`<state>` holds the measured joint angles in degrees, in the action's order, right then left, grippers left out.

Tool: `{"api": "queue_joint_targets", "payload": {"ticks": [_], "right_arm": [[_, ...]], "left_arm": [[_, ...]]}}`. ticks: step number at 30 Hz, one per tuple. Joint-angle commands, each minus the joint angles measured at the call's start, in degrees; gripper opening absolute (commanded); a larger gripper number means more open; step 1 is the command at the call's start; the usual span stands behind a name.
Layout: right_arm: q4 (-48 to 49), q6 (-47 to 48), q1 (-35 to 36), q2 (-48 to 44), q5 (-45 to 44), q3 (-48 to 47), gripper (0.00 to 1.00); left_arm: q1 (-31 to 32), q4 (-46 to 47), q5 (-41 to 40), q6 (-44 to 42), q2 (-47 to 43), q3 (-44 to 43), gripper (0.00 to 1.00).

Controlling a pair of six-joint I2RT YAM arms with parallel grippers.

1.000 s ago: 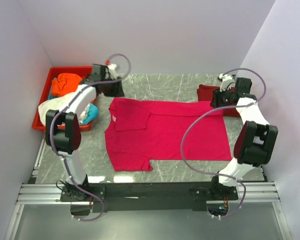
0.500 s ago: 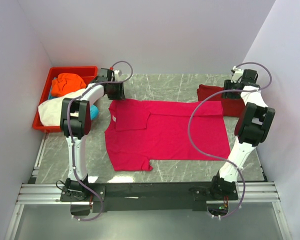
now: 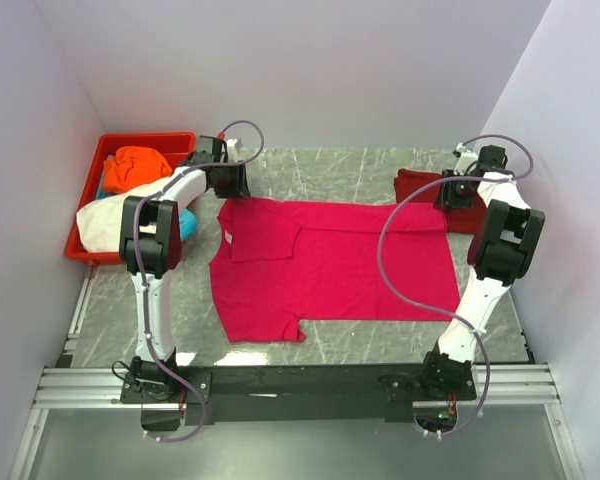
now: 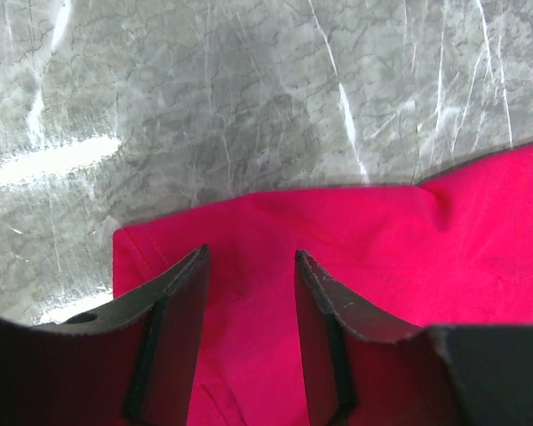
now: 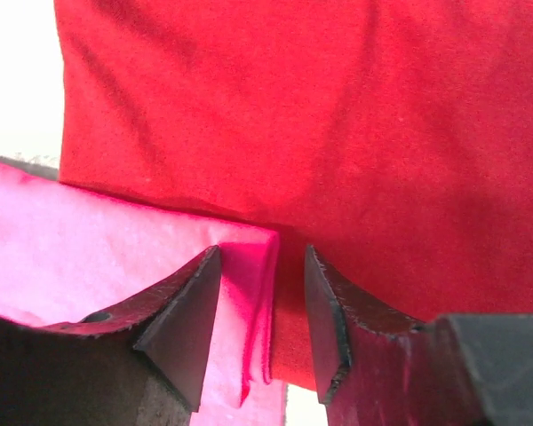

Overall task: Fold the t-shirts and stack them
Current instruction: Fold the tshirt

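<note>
Both arms have stretched out, bringing the left gripper [image 3: 227, 184] and right gripper [image 3: 452, 192] to the far corners of the pink shirt [image 3: 330, 265], which lies flat mid-table [image 3: 360, 165]. In the left wrist view, the jaws stand apart just right of one corner and pinch nothing. In the right wrist view, the jaws are likewise apart around the other corner, which overlaps the darker red shirt [image 3: 420, 183]. Both look poised to lift for a fold.

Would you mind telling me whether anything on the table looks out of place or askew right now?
Two things: the white t-shirt spills over the red tray's near rim, and the pink-red t-shirt's far right corner overlaps the darker red t-shirt rather than lying flat on the table.
</note>
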<state>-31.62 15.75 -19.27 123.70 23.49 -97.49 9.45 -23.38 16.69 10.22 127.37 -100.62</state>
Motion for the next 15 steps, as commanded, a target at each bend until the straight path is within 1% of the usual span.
{"api": "queue_joint_targets", "payload": {"ticks": [1, 4, 5, 7, 8, 10, 11, 12, 13, 15], "right_arm": [[-1.5, 0.9, 0.3, 0.8, 2.4, -2.3, 0.48], [-2.0, 0.9, 0.2, 0.7, 3.6, -2.5, 0.42], [-2.0, 0.9, 0.2, 0.5, 3.9, -2.6, 0.36], [-2.8, 0.8, 0.2, 0.4, 4.9, -3.2, 0.31], [-3.0, 0.8, 0.2, 0.3, 5.1, -3.3, 0.24], [-3.1, 0.6, 0.2, 0.1, 5.5, -3.4, 0.17], [-2.9, 0.6, 0.2, -0.5, 5.8, -3.3, 0.1], [-2.8, 0.4, 0.3, -0.8, 5.9, -2.7, 0.06], [-1.7, 0.2, 0.2, -2.0, 6.0, -2.2, 0.0], [-0.3, 0.1, 0.3, -3.6, 6.0, 0.1, 0.0]], "left_arm": [[-0.2, 1.0, 1.2, 0.2, -0.2, -0.6, 0.48], [-0.2, 1.1, 1.1, 0.3, -0.2, -0.2, 0.48], [-0.2, 1.1, 1.0, 0.3, -0.1, -0.1, 0.48], [-0.2, 1.0, 1.1, 0.3, 0.1, -0.1, 0.48], [-0.2, 0.8, 1.1, 0.3, 0.2, -0.1, 0.48], [-0.2, 0.8, 1.1, 0.2, 0.3, 0.0, 0.48], [-0.2, 0.6, 1.0, 0.2, 0.4, -0.1, 0.48], [-0.2, 0.5, 0.8, 0.2, 0.5, 0.0, 0.47], [-0.4, 0.5, 0.6, 0.1, 0.5, 0.1, 0.47], [-0.6, 0.4, 0.4, 0.2, 0.8, 0.3, 0.44]]}}
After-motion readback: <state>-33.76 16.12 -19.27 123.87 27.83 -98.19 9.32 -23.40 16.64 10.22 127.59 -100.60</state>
